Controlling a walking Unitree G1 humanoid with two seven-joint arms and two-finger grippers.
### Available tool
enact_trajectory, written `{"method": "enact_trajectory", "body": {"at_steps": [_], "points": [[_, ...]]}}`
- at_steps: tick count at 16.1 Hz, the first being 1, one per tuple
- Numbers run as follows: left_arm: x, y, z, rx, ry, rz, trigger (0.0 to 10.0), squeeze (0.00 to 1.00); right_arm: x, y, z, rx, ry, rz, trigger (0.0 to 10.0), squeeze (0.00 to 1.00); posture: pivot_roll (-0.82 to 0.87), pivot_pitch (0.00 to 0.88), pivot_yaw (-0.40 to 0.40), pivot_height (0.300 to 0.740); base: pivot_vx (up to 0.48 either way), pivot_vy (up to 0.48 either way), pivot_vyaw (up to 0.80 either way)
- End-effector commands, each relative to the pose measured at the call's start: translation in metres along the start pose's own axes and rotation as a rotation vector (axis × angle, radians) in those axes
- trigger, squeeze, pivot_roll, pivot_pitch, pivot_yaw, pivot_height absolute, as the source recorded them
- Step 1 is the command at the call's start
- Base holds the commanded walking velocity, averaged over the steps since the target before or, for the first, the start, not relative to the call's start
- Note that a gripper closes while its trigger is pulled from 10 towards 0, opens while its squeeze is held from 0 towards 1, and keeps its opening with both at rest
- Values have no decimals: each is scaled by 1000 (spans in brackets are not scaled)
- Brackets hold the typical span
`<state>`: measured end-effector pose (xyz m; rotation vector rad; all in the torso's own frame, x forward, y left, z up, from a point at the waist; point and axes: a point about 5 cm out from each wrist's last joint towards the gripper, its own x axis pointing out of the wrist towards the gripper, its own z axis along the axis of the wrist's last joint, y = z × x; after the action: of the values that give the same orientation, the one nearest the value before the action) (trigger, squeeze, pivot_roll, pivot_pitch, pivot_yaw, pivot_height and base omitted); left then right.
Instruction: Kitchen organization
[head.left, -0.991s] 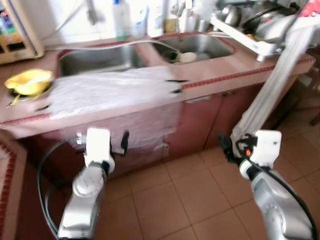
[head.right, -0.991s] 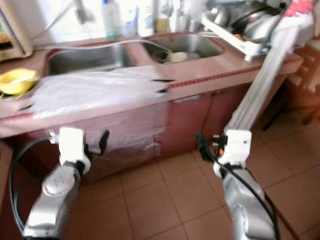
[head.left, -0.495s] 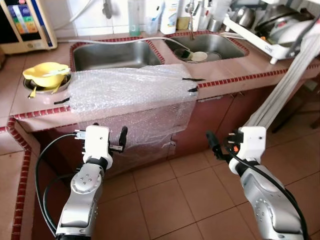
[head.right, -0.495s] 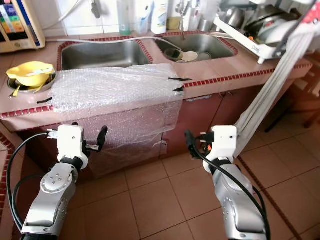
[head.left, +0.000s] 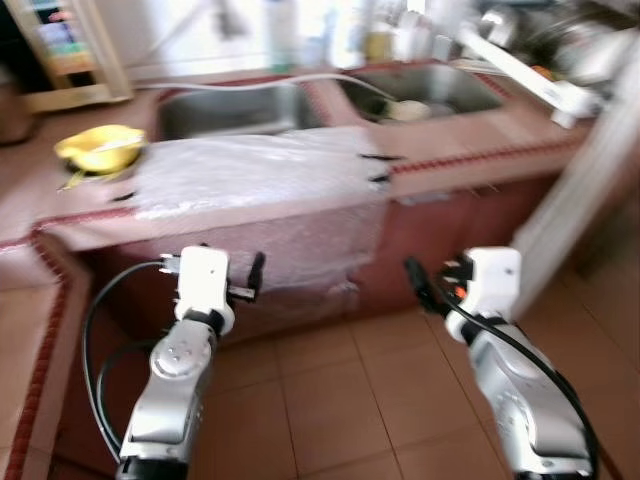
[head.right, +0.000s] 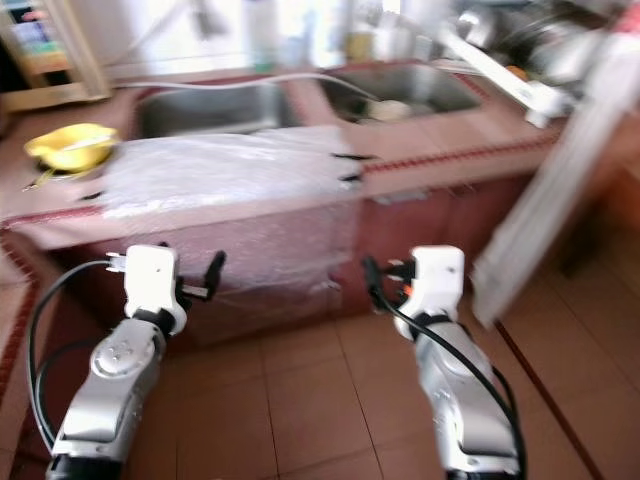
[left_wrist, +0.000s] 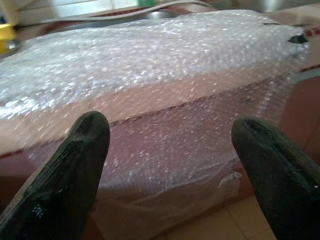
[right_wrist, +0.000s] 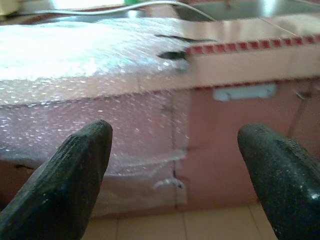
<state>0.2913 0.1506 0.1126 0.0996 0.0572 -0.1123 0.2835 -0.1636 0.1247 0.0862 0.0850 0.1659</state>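
A sheet of bubble wrap (head.left: 260, 180) lies over the pink counter (head.left: 470, 150) and hangs down its front, held by bits of black tape (head.left: 378, 168). My left gripper (left_wrist: 170, 130) is open and empty. It hovers low in front of the hanging wrap, apart from it. My right gripper (right_wrist: 175, 135) is also open and empty. It is level with the cabinet front, facing the wrap's right edge. A yellow bowl (head.left: 100, 150) sits at the counter's left end.
A double steel sink (head.left: 230, 110) is set into the counter behind the wrap, with a dish in its right basin (head.left: 408, 108). A dish rack (head.left: 540, 60) stands at the right. A pale folded cloth hangs by the right end. The counter returns along my left (head.left: 20, 330). Tiled floor (head.left: 330, 400) lies below.
The views have shifted a little and blurred as the camera moved. Both grippers keep the same open pose before the counter.
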Motion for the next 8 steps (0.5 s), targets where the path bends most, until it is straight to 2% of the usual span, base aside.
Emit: {"method": "enact_trajectory", "body": {"at_steps": [1, 5, 7, 8], "points": [[0, 7, -3, 1, 11, 25, 10000, 0, 2, 7, -1, 7, 0, 16, 10000, 0, -100, 40, 40, 740, 0, -472, 800], [1, 9, -4, -4, 17, 34, 10000, 0, 5, 11, -1, -3, -3, 28, 10000, 0, -98, 44, 41, 740, 0, -472, 800], [1, 9, -4, -18, 12, 53, 10000, 0, 6, 11, 1, 11, -19, 25, 10000, 0, -97, 45, 43, 740, 0, 0, 800], [1, 10, -4, -21, 15, 53, 10000, 0, 5, 12, 2, 15, -22, 23, 10000, 0, -96, 47, 45, 740, 0, 0, 0]]}}
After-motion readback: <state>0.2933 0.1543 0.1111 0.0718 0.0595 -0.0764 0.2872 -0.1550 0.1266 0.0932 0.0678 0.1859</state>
